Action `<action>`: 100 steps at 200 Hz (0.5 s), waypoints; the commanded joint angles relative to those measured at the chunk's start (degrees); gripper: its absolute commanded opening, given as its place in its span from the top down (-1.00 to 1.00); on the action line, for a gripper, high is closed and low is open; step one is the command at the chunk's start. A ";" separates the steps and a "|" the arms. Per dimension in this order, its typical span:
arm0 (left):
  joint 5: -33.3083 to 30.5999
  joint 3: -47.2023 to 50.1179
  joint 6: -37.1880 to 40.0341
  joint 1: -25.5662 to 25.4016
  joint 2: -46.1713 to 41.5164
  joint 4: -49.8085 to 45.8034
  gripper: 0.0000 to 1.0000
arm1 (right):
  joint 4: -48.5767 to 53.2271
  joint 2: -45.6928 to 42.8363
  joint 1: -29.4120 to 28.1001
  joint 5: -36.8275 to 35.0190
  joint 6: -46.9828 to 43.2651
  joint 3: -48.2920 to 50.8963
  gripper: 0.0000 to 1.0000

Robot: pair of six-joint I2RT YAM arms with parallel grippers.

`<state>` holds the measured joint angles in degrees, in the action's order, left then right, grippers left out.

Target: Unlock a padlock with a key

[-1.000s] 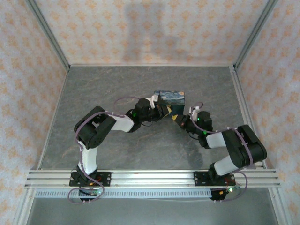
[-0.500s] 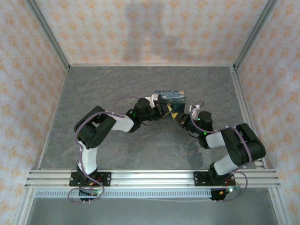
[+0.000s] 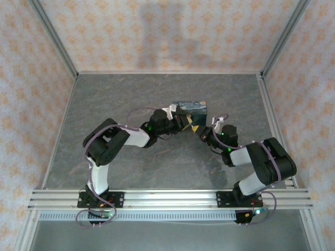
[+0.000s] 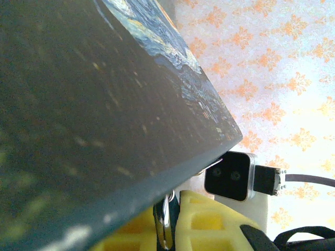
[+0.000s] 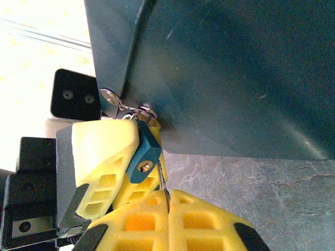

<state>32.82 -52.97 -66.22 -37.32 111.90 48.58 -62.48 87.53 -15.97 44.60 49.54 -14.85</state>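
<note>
I'm working over the grey table [image 3: 131,94]. The biggest thing on it is the one dark box [image 3: 191,107] with a swirling blue-and-yellow print on top, sitting just beyond both claws. The two arms meet beneath it. The left claw [image 3: 185,122] has its yellow fingers [image 5: 107,157] clamped on the padlock [image 5: 142,156], a small teal block hanging from the box's lower corner, so the lock sits straight ahead of the right claw [image 5: 167,204] and very near its tips. The right claw is pinched together on the key [image 5: 163,184], whose thin blade pokes forward from between its fingers. As I read it, this is the insertion step. The lock is steadied with its brass keyhole [image 5: 144,167] turned toward the right claw, and the blade's tip sits just to one side of that hole rather than in it. I can't tell whether it touches the lock's face. The next move looks to me like a small sideways correction of the right claw to line the blade up with the slot, then a straight push in and a twist, with the left claw holding firm against the turn. By my count there is one box, two claws, one padlock, and one key in the grip.
</note>
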 commanded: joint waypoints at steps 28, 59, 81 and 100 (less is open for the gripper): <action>1.11 0.31 -0.76 0.85 0.69 5.31 1.00 | -2.93 -2.60 -0.23 -0.35 -0.10 1.76 1.00; 1.20 0.37 -0.76 0.84 0.77 5.45 1.00 | -2.14 -3.64 -0.17 -0.60 -0.41 1.55 1.00; 1.11 0.56 -1.02 0.81 0.82 5.82 1.00 | -1.77 -4.19 -0.21 -0.81 -0.28 1.43 1.00; 1.20 0.56 -1.11 0.80 0.83 5.84 1.00 | -1.42 -4.09 -0.19 -0.48 -0.41 0.97 1.00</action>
<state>32.84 -52.77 -66.65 -36.99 111.90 49.32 -62.59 84.58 -15.97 44.34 49.52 -13.50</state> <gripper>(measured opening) 0.108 0.049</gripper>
